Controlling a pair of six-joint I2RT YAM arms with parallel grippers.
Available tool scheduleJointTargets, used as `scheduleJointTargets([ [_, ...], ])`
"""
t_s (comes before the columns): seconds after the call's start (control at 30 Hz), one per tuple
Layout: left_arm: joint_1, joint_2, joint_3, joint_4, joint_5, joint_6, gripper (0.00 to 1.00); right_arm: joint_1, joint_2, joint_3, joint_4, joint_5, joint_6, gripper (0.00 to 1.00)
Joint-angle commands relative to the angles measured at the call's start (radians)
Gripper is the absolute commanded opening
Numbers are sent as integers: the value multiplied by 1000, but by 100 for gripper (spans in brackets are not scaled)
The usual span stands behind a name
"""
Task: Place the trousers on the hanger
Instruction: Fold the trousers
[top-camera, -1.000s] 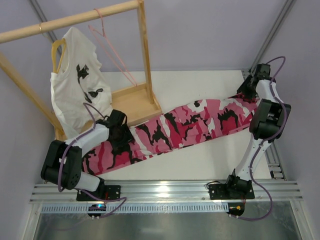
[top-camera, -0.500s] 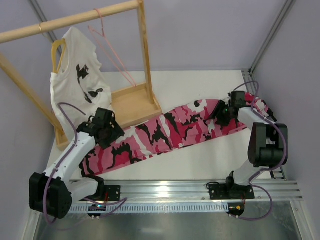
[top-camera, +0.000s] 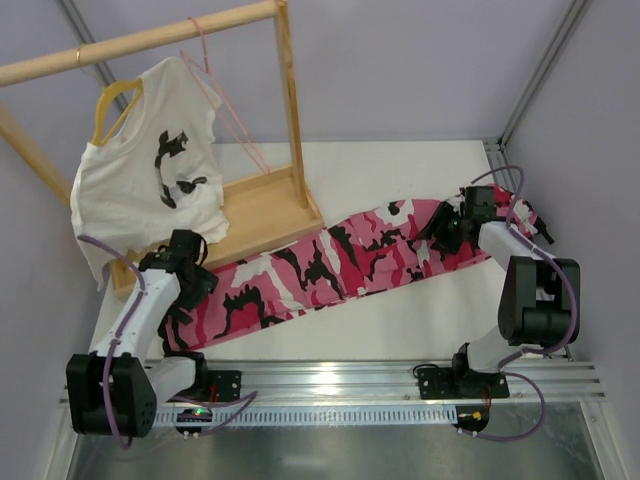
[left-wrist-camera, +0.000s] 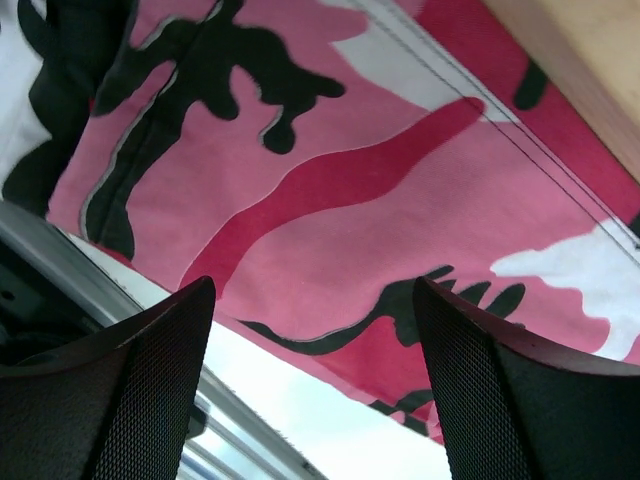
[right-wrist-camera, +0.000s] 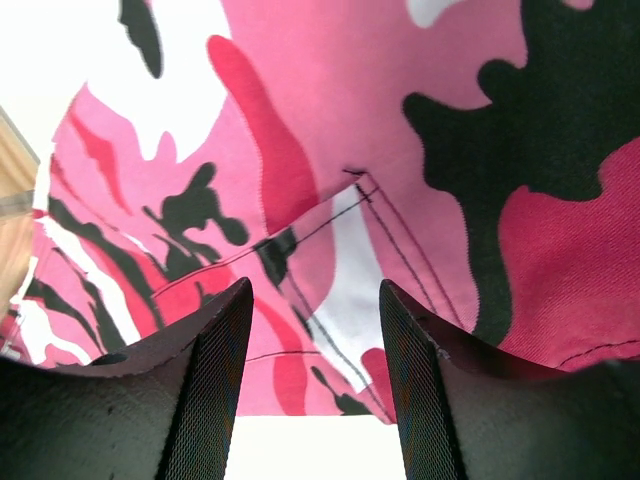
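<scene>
While my left gripper (left-wrist-camera: 310, 300), 8 o'clock, and right gripper (right-wrist-camera: 312, 290), 3 o'clock, hover fingers apart over the trousers (top-camera: 340, 260), I should pinch both ends evenly for the hanger (top-camera: 225, 105).

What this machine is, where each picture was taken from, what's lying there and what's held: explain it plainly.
These are two robot arms, a left arm and a right arm, bolted at the near edge of a table. Each ends in a two-finger claw. The wide picture looks down from above and behind them. The other two come from a camera on each wrist, looking past its own fingers. On the table lie pink camouflage trousers, stretched out. At the back left, a wooden rack carries a white T-shirt on a yellow hanger and a bare pale-pink wire hanger. The left claw is over one end of the trousers and the right claw over the other. Both are open and hold nothing.
</scene>
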Motion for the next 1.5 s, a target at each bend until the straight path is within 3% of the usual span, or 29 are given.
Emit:
scheduleJointTargets([
  [0.0, 16, -40, -58, -35, 22, -195, 81, 1, -64, 12, 22, -30, 6, 57],
  [0.23, 95, -76, -211, 1, 57, -445, 77, 1, -87, -8, 28, -56, 6, 57],
  [0.67, 172, -92, -316, 47, 42, -548, 71, 1, -107, -30, 51, -88, 6, 57],
  [0.77, 172, -104, -316, 63, 45, -540, 58, 1, -104, -30, 53, -85, 8, 57],
  [0.87, 174, -125, -319, 83, 54, -528, 35, 1, -100, -24, 50, -82, 8, 57],
  [0.9, 172, -144, -316, 96, 57, -511, 21, 1, -100, -22, 50, -82, 9, 57],
  [1.0, 172, -167, -291, 92, 65, -455, 0, 1, -101, -16, 45, -80, 12, 57],
  [1.07, 163, -168, -228, 51, 50, -418, 0, 1, -94, -13, 46, -89, 20, 57],
  [1.27, 9, -171, -63, -127, -108, -313, 0, 5, -89, 39, 17, -122, 40, 59],
  [1.47, -270, -198, -57, -33, -156, -301, 1, 13, -161, 12, 22, -142, 52, 61],
])
